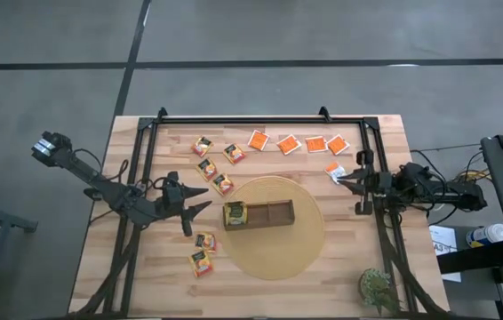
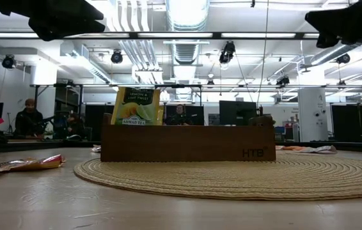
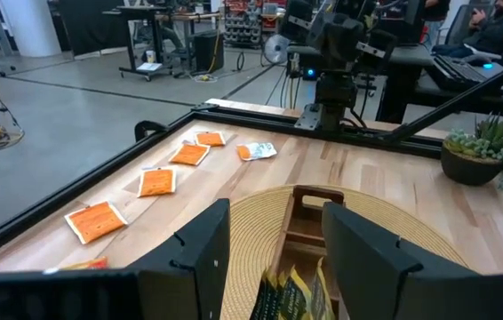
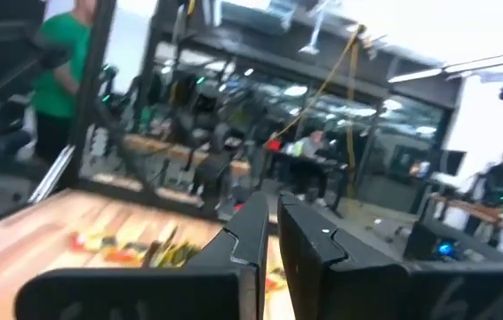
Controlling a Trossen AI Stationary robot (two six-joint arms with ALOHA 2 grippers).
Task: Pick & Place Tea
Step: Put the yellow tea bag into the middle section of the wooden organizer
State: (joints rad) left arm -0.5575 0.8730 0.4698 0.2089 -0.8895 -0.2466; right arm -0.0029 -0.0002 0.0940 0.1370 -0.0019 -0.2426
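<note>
A brown wooden tray sits on a round woven mat. Dark green-and-yellow tea sachets stand upright in its left compartment. Yellow-orange sachets lie flat on the table left of the mat, two more nearer the front. Bright orange sachets lie in a row near the far edge, and one lies by the right arm. My left gripper hovers open just left of the tray, its fingers pointing along it. My right gripper is shut and holds nothing, at the table's right.
A black metal frame runs around the work area. A small potted plant stands at the near right corner. Bare wood lies in front of the mat and at the near left. People sit in the room beyond the table.
</note>
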